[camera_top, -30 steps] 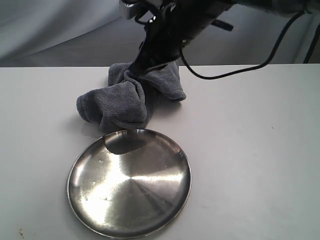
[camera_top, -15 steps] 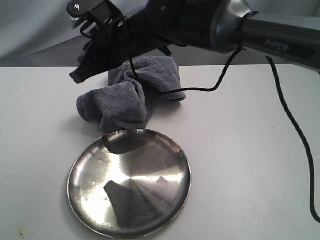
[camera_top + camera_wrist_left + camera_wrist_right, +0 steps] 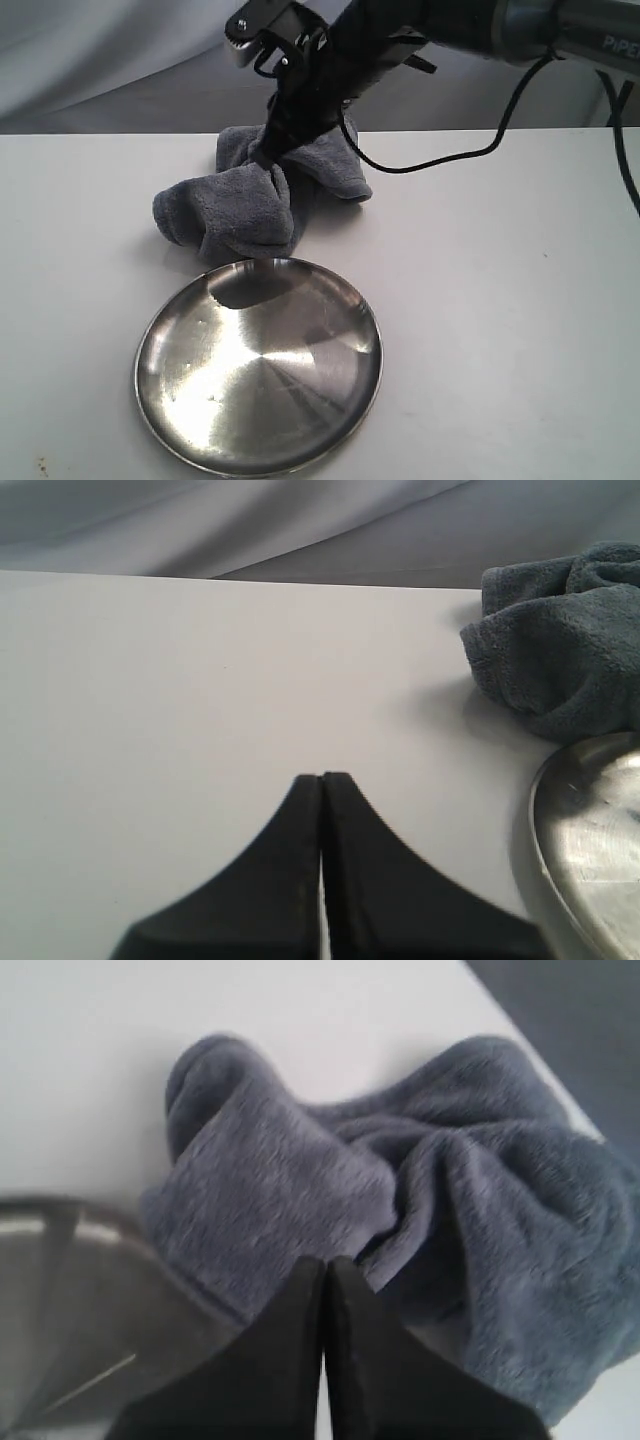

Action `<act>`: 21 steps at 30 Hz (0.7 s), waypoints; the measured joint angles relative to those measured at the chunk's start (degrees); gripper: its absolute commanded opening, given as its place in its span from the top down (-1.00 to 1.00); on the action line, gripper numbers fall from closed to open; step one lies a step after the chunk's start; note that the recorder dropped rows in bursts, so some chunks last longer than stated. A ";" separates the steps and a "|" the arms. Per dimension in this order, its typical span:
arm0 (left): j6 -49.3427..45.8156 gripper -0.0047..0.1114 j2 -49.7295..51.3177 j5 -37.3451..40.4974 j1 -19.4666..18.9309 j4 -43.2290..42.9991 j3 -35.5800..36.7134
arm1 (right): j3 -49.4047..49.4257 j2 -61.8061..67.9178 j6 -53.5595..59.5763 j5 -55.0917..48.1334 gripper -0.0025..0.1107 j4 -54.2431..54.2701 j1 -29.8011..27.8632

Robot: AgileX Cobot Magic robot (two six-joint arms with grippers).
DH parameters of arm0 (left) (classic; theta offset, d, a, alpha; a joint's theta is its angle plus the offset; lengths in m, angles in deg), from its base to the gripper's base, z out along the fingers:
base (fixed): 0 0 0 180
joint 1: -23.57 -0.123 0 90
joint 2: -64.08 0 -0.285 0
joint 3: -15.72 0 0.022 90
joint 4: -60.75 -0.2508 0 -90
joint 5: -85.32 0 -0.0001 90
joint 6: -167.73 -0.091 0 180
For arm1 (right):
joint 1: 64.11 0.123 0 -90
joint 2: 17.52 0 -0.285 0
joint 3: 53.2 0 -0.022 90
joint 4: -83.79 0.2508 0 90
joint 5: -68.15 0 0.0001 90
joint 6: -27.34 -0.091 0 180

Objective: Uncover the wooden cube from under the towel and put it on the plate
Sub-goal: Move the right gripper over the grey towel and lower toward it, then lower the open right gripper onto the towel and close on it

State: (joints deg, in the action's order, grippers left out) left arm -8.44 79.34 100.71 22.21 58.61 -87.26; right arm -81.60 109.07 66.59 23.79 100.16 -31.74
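Observation:
The dark grey-blue towel lies bunched on the white table just behind the steel plate. No wooden cube shows in any view, and the plate holds nothing. My right gripper reaches in from the upper right, its shut tips at the fold in the middle of the towel. In the right wrist view the right gripper has its fingers pressed together over the towel, with no cloth seen between them. My left gripper is shut over bare table, off to the side of the towel and the plate.
The black cable of the right arm hangs over the table to the right of the towel. A grey cloth backdrop rises behind the table's far edge. Around the plate lies bare white tabletop.
The right gripper swung up and left away from the towel half a second ago, then came back down to the towel's middle fold. Towel and plate have not moved.

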 measured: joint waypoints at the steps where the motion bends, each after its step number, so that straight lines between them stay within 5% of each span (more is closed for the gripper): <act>1: 0.00 0.89 0.00 0.00 0.00 0.00 0.00 | 0.00 0.00 0.45 -2.46 0.96 -0.09 0.00; 12: 0.00 0.89 0.00 0.00 0.00 0.00 0.00 | 0.00 0.00 9.76 -16.01 0.96 11.38 3.00; 21: 0.00 0.89 0.00 0.00 0.00 0.00 0.00 | 0.00 0.00 17.10 7.38 0.96 18.83 6.53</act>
State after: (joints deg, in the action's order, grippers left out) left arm -8.44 79.34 100.71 22.21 58.61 -87.26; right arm -81.60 109.07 83.69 31.16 118.98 -25.20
